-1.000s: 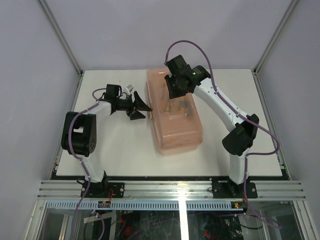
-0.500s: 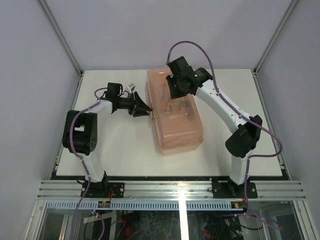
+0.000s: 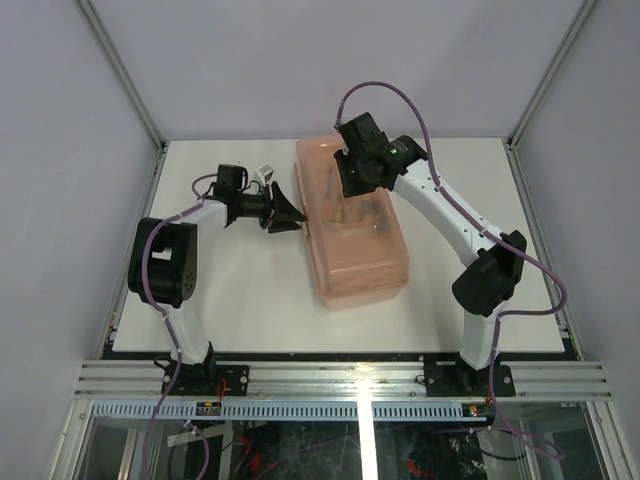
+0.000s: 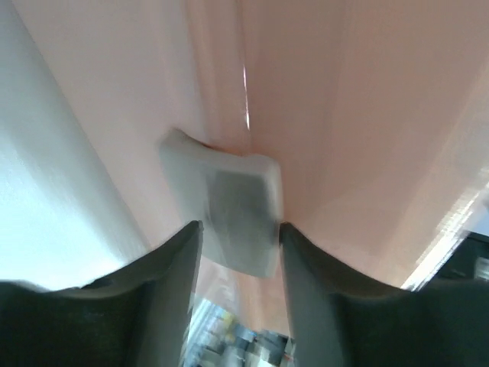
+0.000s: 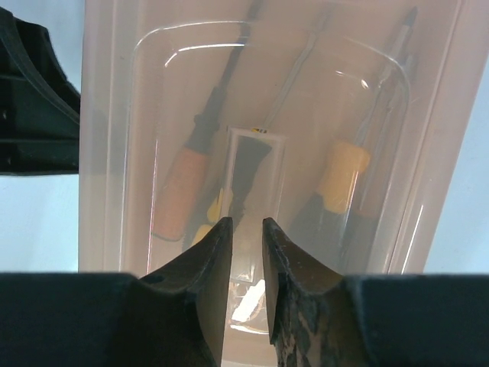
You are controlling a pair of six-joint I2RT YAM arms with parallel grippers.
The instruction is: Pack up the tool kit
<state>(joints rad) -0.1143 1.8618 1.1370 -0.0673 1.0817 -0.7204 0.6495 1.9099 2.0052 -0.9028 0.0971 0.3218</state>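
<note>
The tool kit's salmon-pink toolbox (image 3: 355, 250) lies with its lid down in the middle of the table. My left gripper (image 3: 290, 218) is at its left side. In the left wrist view the fingers (image 4: 183, 267) loosely straddle the grey latch (image 4: 229, 206). My right gripper (image 3: 350, 188) points down onto the far part of the lid. In the right wrist view its tips (image 5: 247, 225) stand a narrow gap apart with nothing between them. Through the lid show an orange-handled screwdriver (image 5: 179, 191) and a yellow-handled tool (image 5: 340, 172).
The white table (image 3: 230, 300) stretches to the left of and in front of the box. Grey walls and slanted frame posts (image 3: 125, 75) enclose it. The box's right side lies near my right arm's forearm (image 3: 450, 215).
My left gripper has moved right, up against the box's side, and its jaws have narrowed around the latch. The right gripper has stayed on the lid.
</note>
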